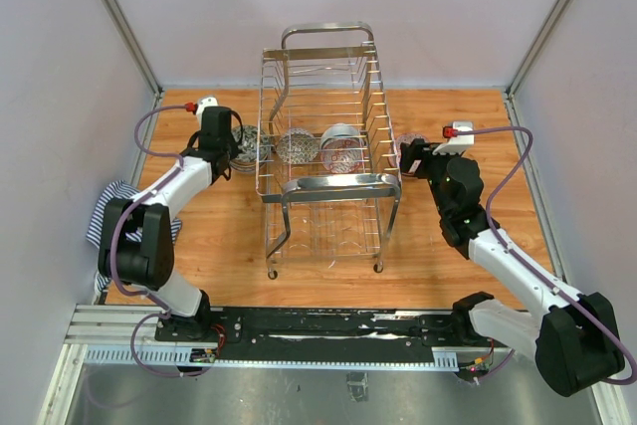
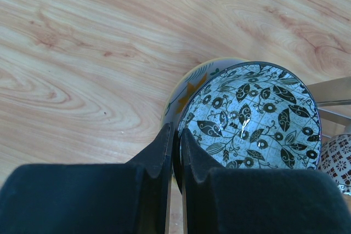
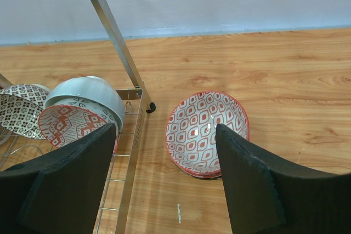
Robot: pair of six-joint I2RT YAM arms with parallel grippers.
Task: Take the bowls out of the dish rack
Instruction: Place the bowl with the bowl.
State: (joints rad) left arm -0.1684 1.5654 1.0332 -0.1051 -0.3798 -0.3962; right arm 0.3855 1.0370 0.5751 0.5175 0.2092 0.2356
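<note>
At about nine o'clock from the rack (image 1: 338,183), the left gripper (image 2: 175,135) is clamped shut on the near rim of a leaf-patterned bowl (image 2: 252,116), one finger inside the wall and one outside. That bowl seems to sit on top of a yellowish bowl (image 2: 189,89), just outside the rack's left side over the desk (image 1: 219,236). From overhead I can't be sure whether it rests there or hangs a touch above. Further round, at eight o'clock, a striped cloth (image 1: 105,211) lies at the desk's edge.

Inside the rack four bowls stand tilted on edge: a dotted bowl (image 1: 297,146) and, to its right, a red-and-white bowl (image 1: 343,153) with a white patterned one and a plain pale one nested behind it. I'd say these are the ones left to unload.

At three o'clock from the rack the right gripper (image 3: 165,135) hangs wide open and holds nothing. It is above a red-diamond bowl (image 3: 207,132) that lies on the desk just beside the rack's right rail.

These look like glazed ceramic, so I'd judge them stiff, weighty for their size, slick under the pads and liable to chip against the wires. The rim is the only real hold. Each tilted bowl should be pinched at its upper, exposed edge and lifted straight up clear of the wires before it is swung out. Held by one edge, a bowl will want to droop, so slow moves suit it.
</note>
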